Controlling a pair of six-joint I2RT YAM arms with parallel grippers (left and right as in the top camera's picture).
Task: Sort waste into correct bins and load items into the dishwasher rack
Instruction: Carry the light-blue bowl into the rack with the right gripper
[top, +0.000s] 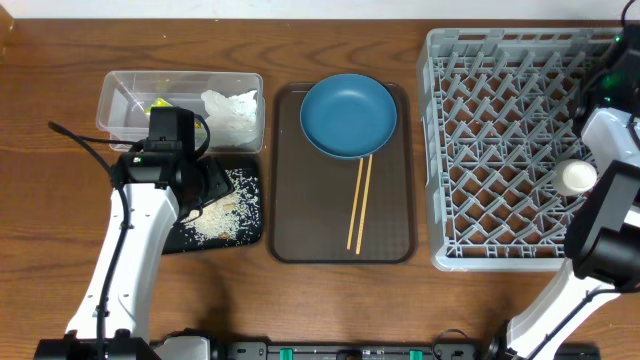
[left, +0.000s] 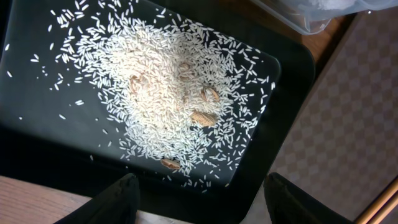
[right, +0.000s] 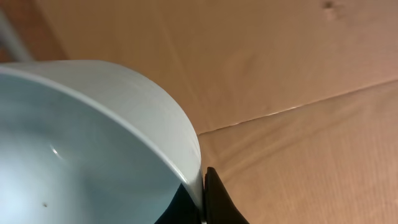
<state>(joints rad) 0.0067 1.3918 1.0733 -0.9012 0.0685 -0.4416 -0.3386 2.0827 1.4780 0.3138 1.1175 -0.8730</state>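
Right wrist view: right gripper (right: 204, 202), fingers (right: 217, 200) clamped on the rim of a white round glazed bowl (right: 93, 143). One dark finger lies outside the wall; the other is inside and mostly hidden. Overhead view: a white round shape, not this bowl, sits at the right side of the large square grey plastic dishwasher rack (top: 500, 150), over the lattice. Whether it touches the pegs cannot be told.

Handling (judged): the bowl is stiff, smooth, prob. slippery and breakable. A rim pinch lets it pivot, so lower it slowly and lean it between pegs.

Left gripper (left: 208, 202): fingers apart w/ nothing between, hovering over the near edge of the shallow black rectangular tray (left: 292, 81). The tray carries a heap of loose whitish rice-like scraps (left: 161, 93) w/ a few tan bits.

Not yet loaded, on the brown rectangular serving tray (top: 290, 200):
- Round dark-blue plate (top: 348, 115): stiff, lies flat, take at the rim.
- Pair of wooden chopsticks (top: 358, 205): light, thin, apt to roll, upper ends meeting the plate rim. Grip both together mid-length.

Clear plastic rectangular tub (top: 115, 110) holds the yellow-green snack wrapper (top: 160, 104) and crumpled white tissue (top: 232, 112).

Obstacles: rack pegs, and the right arm's own body over the rack's right side. A bare strip of wooden worktop (top: 60, 40) separates the serving tray from the rack.
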